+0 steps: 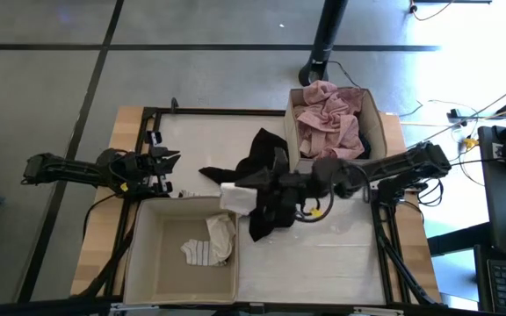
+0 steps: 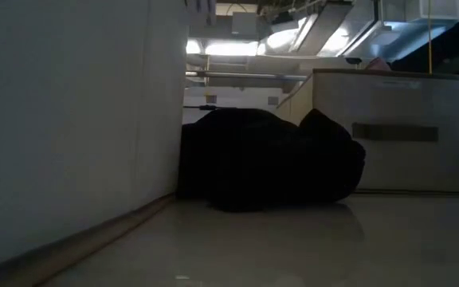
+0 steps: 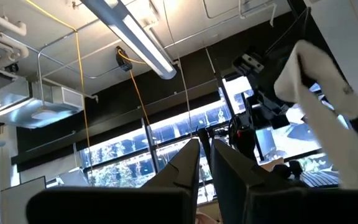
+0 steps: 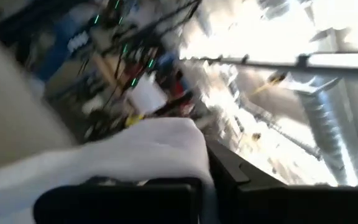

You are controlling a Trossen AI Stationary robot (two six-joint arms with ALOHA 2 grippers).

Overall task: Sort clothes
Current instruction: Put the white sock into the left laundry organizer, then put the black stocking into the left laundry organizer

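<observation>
My right gripper [image 1: 246, 191] is raised above the table's middle and shut on a small white piece [image 1: 234, 198], by the far right corner of the near left beige box [image 1: 148, 263]. A black garment [image 1: 262, 154] lies heaped on the table under that arm and also shows in the low view [image 2: 269, 159]. Inside the near box lie a white and a striped piece [image 1: 207, 246]. A dusty pink garment [image 1: 328, 118] fills the far right box [image 1: 372, 110]. My left gripper [image 1: 172, 167] waits shut at the table's left, holding nothing. My right gripper pinches the white piece between its two fingers, with a bunched fold [image 4: 166, 140] bulging out past them. The fingers come about level from the table's right side. The cloth hangs slack below them [image 3: 328, 118]. The fold hides whether it is one layer or several.
The near box's tall wall [image 2: 70, 119] and the far box [image 2: 397, 127] stand on either side of the black heap. Bare table [image 1: 323, 254] lies to the right of the near box. A dark frame rail [image 1: 218, 111] runs along the table's far edge.
</observation>
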